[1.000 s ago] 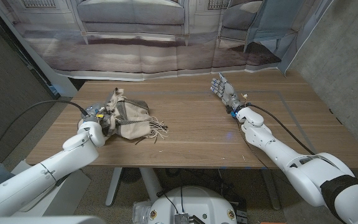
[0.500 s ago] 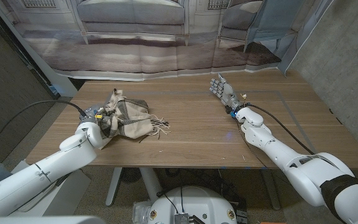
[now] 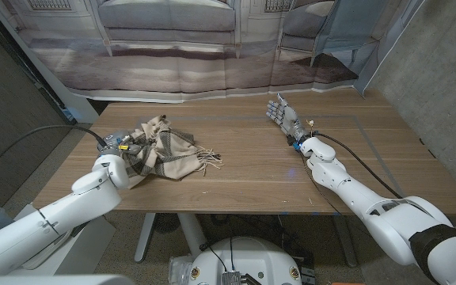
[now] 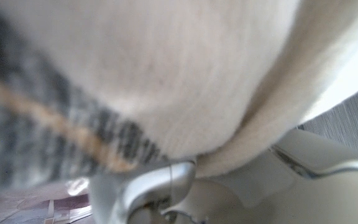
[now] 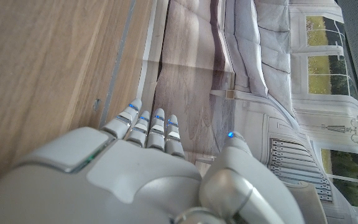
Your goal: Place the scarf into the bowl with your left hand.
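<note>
Scarf (image 3: 169, 148) heaped on counter (image 3: 252, 174), left side, draped over left hand (image 3: 125, 150); grasp cannot be told. Right hand (image 3: 285, 117) released, fingers extended, well apart from scarf.

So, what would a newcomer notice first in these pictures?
Most striking is the beige plaid scarf, heaped with its fringe spread on the wooden table at the robot's left. The left hand is at its edge, and the cloth lies against the wrist camera. The right hand stands empty, fingers up.
</note>
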